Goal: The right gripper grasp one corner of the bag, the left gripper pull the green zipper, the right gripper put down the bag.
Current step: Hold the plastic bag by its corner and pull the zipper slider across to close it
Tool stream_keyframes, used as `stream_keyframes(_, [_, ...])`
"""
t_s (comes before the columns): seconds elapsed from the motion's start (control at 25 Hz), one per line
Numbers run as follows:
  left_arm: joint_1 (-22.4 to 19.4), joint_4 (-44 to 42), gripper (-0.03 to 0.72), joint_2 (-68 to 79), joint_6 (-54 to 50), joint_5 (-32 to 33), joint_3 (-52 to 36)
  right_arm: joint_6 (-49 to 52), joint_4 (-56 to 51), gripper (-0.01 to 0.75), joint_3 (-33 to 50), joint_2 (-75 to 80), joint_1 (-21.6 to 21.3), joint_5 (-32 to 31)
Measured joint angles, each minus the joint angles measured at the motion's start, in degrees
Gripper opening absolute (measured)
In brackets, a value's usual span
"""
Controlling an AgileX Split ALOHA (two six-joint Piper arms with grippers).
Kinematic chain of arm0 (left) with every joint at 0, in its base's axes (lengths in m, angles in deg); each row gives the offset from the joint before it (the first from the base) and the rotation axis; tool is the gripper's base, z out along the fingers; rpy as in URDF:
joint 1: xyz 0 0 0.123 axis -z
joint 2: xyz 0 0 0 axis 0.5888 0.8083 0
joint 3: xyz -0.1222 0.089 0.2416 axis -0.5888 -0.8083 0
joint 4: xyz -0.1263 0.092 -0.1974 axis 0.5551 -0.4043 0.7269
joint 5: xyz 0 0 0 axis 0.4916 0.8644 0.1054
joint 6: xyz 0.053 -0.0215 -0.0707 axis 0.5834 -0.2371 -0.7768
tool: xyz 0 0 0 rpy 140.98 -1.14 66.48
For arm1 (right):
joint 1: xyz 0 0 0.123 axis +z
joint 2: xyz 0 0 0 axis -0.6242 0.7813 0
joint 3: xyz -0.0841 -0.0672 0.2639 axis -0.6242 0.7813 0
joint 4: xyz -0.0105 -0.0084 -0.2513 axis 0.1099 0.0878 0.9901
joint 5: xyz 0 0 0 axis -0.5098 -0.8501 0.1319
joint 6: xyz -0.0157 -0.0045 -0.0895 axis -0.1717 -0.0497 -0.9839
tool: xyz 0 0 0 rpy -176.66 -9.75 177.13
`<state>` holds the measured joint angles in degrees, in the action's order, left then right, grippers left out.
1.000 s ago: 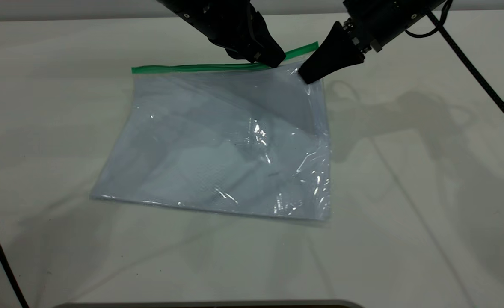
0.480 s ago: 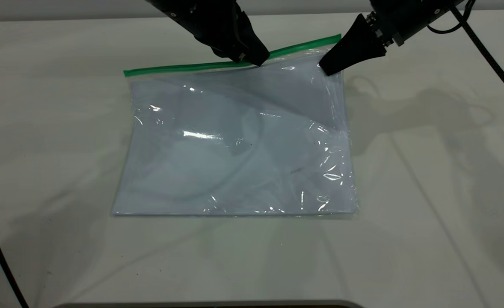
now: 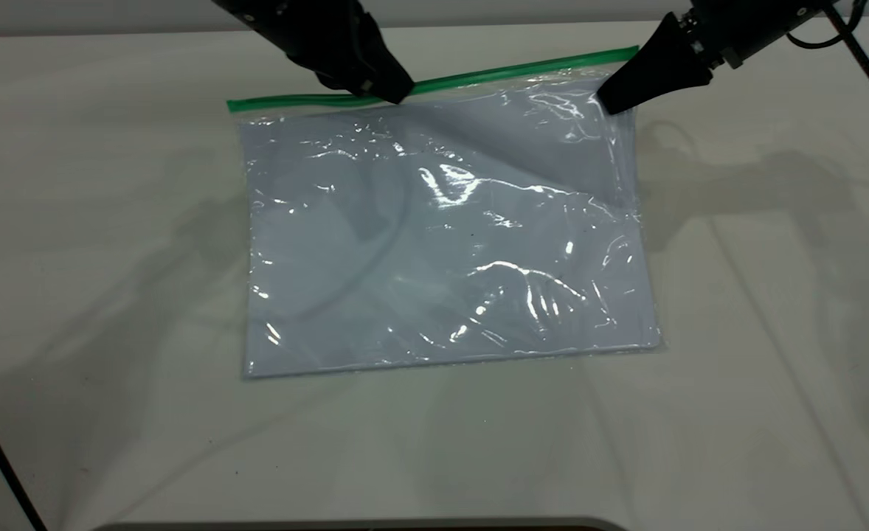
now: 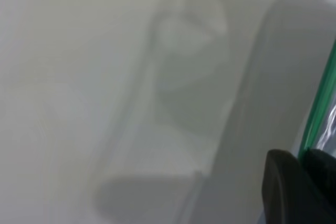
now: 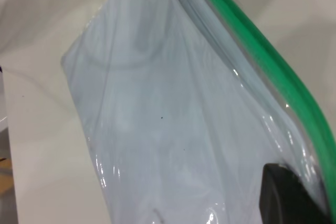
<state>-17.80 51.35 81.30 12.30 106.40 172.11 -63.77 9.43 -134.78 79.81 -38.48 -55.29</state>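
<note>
1. Bag [image 3: 442,236] slopes up from the tabletop [image 3: 110,295], far edge raised.
2. Left pincer [image 3: 394,92] pinched on the green zipper [image 3: 479,74], mid-pull; next, slide steadily along it.
3. Right pincer [image 3: 608,103] clamps the corner of the bag [image 3: 615,74], holding tension.

Bag sloping up from the table, both grippers at its far edge

The large clear plastic bag [image 3: 449,236] slopes up from the white table [image 3: 759,354], its narrow green zipper [image 3: 471,75] along the far edge. The black left gripper [image 3: 390,92] sits on that strip left of its middle; the black right gripper [image 3: 610,102] meets the bag's far right corner [image 3: 622,63], which rises off the table.
</note>
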Motion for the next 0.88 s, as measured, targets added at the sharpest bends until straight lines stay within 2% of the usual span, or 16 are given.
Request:
stream_keyframes(0.6, [-7.26,-0.48,0.088,0.04,-0.14,1.27,0.0,0.0,0.64,0.035,0.0,0.0,-1.98,2.12])
stream_keyframes(0.88, [-7.97,-1.25,0.091,0.04,-0.09,0.25,-0.05,0.0,1.06,0.035,0.0,0.0,-2.13,2.6])
